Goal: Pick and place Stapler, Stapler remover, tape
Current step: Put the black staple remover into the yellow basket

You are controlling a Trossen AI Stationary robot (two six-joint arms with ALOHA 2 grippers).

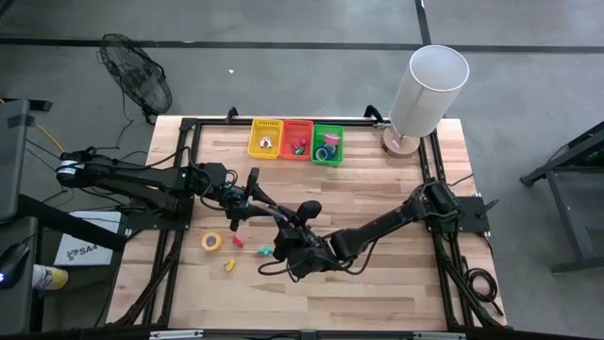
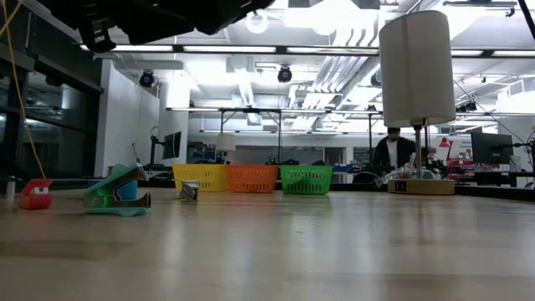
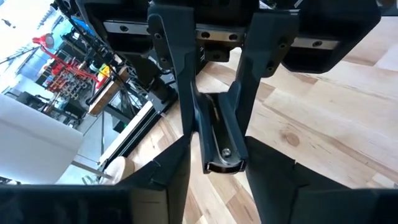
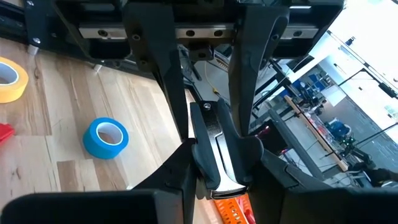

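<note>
A black stapler with a metal underside is held in the air above the table's middle, between both grippers. My left gripper reaches in from the left and is closing on one end. My right gripper reaches in from the right and is shut on the stapler. On the table beneath lie a yellow tape roll, a blue tape roll and a teal staple remover. More tape rolls sit in the green basket. My left gripper has the stapler's narrow metal-tipped end between its two fingers, with the fingers lying along the stapler. The stapler is lifted clear of the table. My right gripper pinches the stapler's body beside its metal plate between its two fingers, also lying along it. The stapler is off the table.
Yellow, orange and green baskets stand in a row at the table's far edge. A white lamp stands at the far right corner. A small red piece and a yellow piece lie near the tape.
</note>
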